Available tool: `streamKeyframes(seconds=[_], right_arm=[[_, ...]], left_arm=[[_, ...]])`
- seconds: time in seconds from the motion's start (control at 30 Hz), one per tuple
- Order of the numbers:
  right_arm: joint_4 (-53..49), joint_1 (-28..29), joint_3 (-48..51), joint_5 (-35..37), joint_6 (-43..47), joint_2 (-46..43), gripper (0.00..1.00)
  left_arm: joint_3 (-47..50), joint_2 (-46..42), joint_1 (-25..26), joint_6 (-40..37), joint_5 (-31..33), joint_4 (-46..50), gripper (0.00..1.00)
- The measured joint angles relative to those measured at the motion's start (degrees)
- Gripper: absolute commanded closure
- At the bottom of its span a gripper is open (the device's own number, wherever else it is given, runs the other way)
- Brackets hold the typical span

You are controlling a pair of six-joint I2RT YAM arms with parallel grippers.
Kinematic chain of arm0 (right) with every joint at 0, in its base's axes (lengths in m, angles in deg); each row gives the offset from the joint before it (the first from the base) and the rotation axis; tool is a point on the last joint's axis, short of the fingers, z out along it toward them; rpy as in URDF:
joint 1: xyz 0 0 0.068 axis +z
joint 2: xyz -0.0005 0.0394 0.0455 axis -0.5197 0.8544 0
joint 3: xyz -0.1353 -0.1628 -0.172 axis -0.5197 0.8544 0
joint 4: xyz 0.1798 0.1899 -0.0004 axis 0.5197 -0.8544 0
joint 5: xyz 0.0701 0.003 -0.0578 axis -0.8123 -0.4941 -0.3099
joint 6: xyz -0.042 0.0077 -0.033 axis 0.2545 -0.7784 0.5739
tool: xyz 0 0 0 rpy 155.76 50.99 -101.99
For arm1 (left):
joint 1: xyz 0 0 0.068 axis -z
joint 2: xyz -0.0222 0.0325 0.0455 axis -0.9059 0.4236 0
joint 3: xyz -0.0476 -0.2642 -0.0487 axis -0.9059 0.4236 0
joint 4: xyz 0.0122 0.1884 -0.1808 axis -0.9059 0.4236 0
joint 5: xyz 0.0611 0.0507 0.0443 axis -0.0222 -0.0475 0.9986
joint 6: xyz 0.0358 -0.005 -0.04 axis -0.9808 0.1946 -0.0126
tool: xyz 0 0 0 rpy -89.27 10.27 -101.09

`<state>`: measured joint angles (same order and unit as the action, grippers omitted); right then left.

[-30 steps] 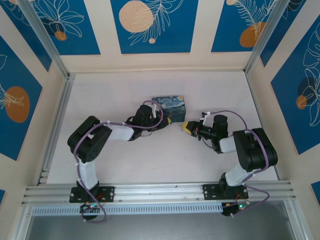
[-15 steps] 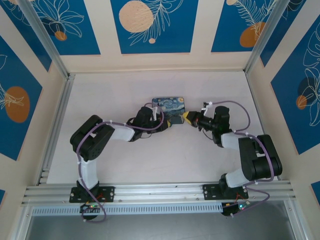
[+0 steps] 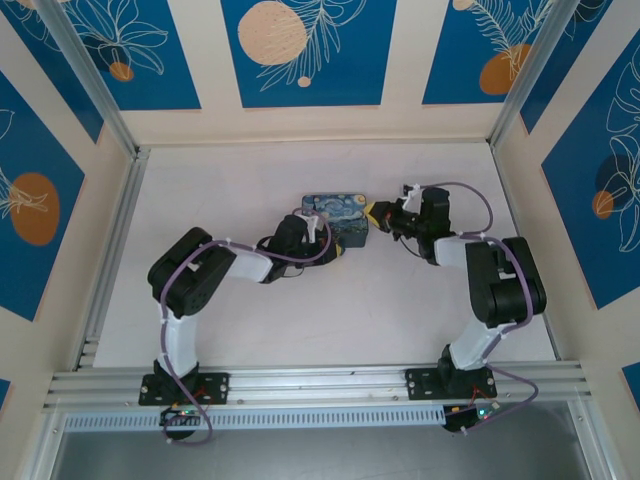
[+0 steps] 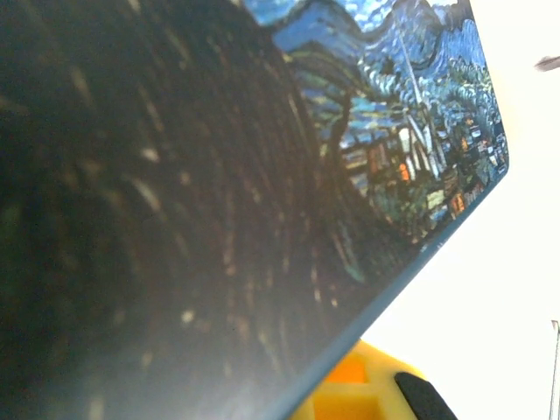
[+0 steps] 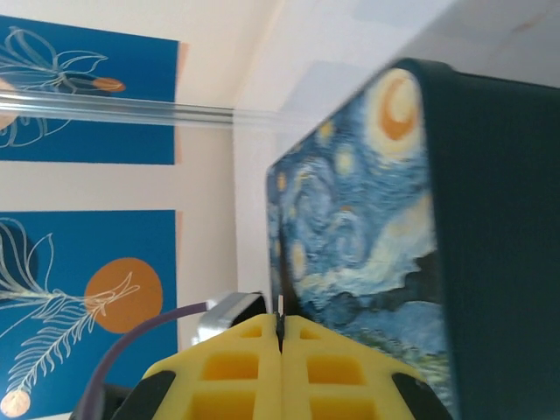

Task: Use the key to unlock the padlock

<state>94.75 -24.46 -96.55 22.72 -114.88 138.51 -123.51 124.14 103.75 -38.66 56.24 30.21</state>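
Painted box (image 3: 337, 208) on the counter (image 3: 330, 320), both claws close against it. The left claw (image 3: 340, 245) is pressed together; the right claw (image 3: 378, 214) pinches the thin key (image 5: 280, 304). Likely the approach step — next, the key's tip must find the padlock's keyhole.

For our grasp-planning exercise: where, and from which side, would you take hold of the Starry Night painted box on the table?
Probably from above, pinching across two opposite dark side walls. The painted box lies flat, lid up: the broad lid offers nothing to pinch, while each upright side wall gives a flat face. Jaw span is uncertain.
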Motion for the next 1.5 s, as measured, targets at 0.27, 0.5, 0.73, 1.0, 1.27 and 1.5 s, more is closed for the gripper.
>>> streamKeyframes(seconds=[0.27, 0.5, 0.73, 1.0, 1.27, 1.5], right_arm=[[0.1, 0.3, 0.0, 0.0, -0.4, 2.7, 1.00], [0.6, 0.7, -0.3, 0.0, -0.6, 4.1, 1.00], [1.0, 1.2, -0.7, 0.2, -0.7, 4.6, 1.00], [1.3, 2.1, -1.6, 0.3, -0.9, 5.4, 1.00], [1.2, 2.2, -1.9, 0.4, -0.9, 5.6, 1.00], [1.5, 2.4, -2.1, 0.4, -0.9, 5.9, 1.00]], left_arm=[[0.0, 0.8, 0.0, -0.5, 0.7, -1.7, 0.93], [0.0, 1.9, 0.0, -0.9, 2.2, -2.6, 0.73], [0.0, 2.5, 0.1, 0.2, 2.4, -4.9, 0.64], [-0.4, 3.1, 2.5, 0.4, 9.4, -7.2, 0.59], [0.8, 3.1, 6.3, -0.9, 22.7, -9.1, 0.59], [1.3, 4.0, 7.3, -0.4, 28.0, -12.4, 0.58]])
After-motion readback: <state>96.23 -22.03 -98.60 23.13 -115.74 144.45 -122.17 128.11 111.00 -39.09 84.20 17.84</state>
